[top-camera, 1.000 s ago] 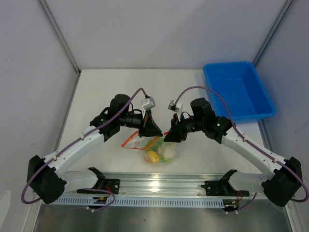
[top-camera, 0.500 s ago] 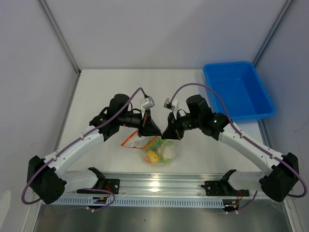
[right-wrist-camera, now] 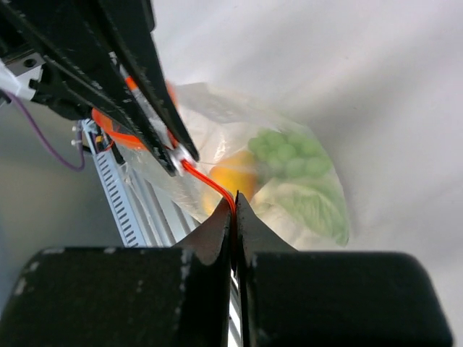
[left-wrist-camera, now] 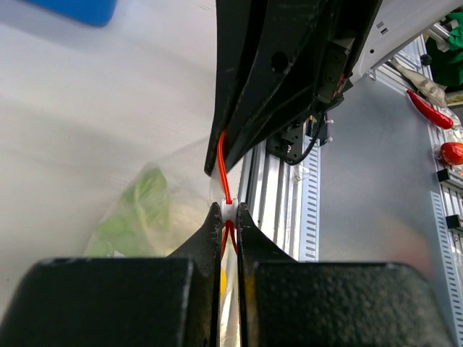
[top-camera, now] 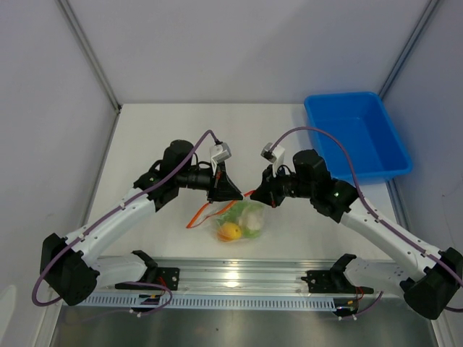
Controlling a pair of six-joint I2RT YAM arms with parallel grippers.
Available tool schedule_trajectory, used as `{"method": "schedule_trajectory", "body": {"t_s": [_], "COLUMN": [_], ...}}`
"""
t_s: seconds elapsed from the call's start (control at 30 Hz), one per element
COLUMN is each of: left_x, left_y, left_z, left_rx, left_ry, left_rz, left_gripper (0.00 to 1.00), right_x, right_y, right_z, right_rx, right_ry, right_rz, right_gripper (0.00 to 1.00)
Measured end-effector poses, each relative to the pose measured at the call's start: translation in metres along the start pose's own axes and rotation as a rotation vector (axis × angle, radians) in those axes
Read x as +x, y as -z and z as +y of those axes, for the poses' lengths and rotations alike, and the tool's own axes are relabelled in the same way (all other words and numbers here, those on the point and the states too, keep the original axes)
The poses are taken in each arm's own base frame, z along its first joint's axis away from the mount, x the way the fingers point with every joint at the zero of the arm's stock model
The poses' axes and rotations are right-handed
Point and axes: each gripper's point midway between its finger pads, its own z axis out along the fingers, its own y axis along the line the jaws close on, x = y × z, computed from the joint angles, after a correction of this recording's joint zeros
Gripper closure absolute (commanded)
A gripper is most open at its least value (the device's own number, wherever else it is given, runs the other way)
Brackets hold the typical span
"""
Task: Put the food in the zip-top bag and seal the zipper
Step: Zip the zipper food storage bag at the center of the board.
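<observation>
The clear zip-top bag [top-camera: 240, 220] hangs between my two grippers just above the table's front. Inside it I see the food: an orange-yellow fruit [top-camera: 230, 231], a white cauliflower [top-camera: 252, 217] and a green cluster [top-camera: 234, 212]. My left gripper [top-camera: 237, 194] is shut on the orange-red zipper [left-wrist-camera: 225, 170] at its white slider [left-wrist-camera: 229, 210]. My right gripper [top-camera: 257, 195] is shut on the same zipper [right-wrist-camera: 210, 184] a little further along. In the right wrist view the fruit [right-wrist-camera: 235, 181], the green cluster [right-wrist-camera: 289, 153] and the cauliflower's leaves [right-wrist-camera: 311, 210] show through the plastic.
A blue tray [top-camera: 358, 134] stands at the back right. The aluminium rail [top-camera: 239, 278] runs along the near edge, right below the bag. The right arm's black wrist [left-wrist-camera: 289, 72] fills the upper part of the left wrist view.
My right gripper has shut on the zipper, moving left and then back to the right. The bag's mouth has pulled taut, and the loose red strip at the left has straightened. The left gripper has held still.
</observation>
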Motion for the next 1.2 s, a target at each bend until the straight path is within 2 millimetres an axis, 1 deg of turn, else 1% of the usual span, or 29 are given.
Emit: {"method": "schedule_trajectory", "body": {"t_s": [0.17, 0.4, 0.43, 0.47, 0.53, 0.57, 0.7, 0.8, 0.87, 0.9, 1.2], "left_x": [0.001, 0.002, 0.002, 0.003, 0.004, 0.005, 0.006, 0.007, 0.007, 0.008, 0.007], "left_y": [0.0, 0.0, 0.0, 0.0, 0.001, 0.001, 0.001, 0.001, 0.001, 0.002, 0.003], "left_z": [0.001, 0.001, 0.001, 0.001, 0.0, -0.001, -0.003, -0.004, -0.004, -0.004, -0.005], "left_rx": [-0.008, -0.008, -0.008, -0.007, -0.001, 0.0, 0.01, 0.016, 0.017, 0.017, 0.015], "left_ry": [0.005, 0.009, 0.009, 0.011, 0.017, 0.02, 0.026, 0.027, 0.028, 0.031, 0.027], "left_rz": [0.004, 0.007, 0.007, 0.009, 0.014, 0.016, 0.023, 0.025, 0.025, 0.028, 0.025], "left_gripper": [0.99, 1.0, 0.99, 1.0, 0.99, 0.99, 0.99, 0.99, 0.99, 0.99, 0.99], "right_x": [0.0, 0.001, 0.001, 0.002, 0.006, 0.006, 0.001, -0.007, -0.011, -0.011, 0.003], "right_y": [0.004, 0.01, 0.011, 0.011, 0.012, 0.012, 0.006, -0.001, -0.007, -0.009, -0.012], "right_z": [-0.011, -0.013, -0.012, -0.01, -0.006, -0.004, 0.005, 0.009, 0.009, 0.008, 0.014], "right_rx": [0.06, 0.077, 0.07, 0.054, 0.016, -0.001, -0.079, -0.132, -0.152, -0.158, -0.225], "right_ry": [-0.028, -0.036, -0.033, -0.034, -0.016, -0.008, 0.033, 0.068, 0.083, 0.088, 0.085], "right_rz": [-0.032, -0.045, -0.042, -0.036, -0.015, -0.002, 0.051, 0.089, 0.112, 0.124, 0.2], "right_gripper": [1.0, 1.0, 0.79, 0.66, 0.52, 0.5, 0.49, 0.51, 0.55, 0.59, 0.69]}}
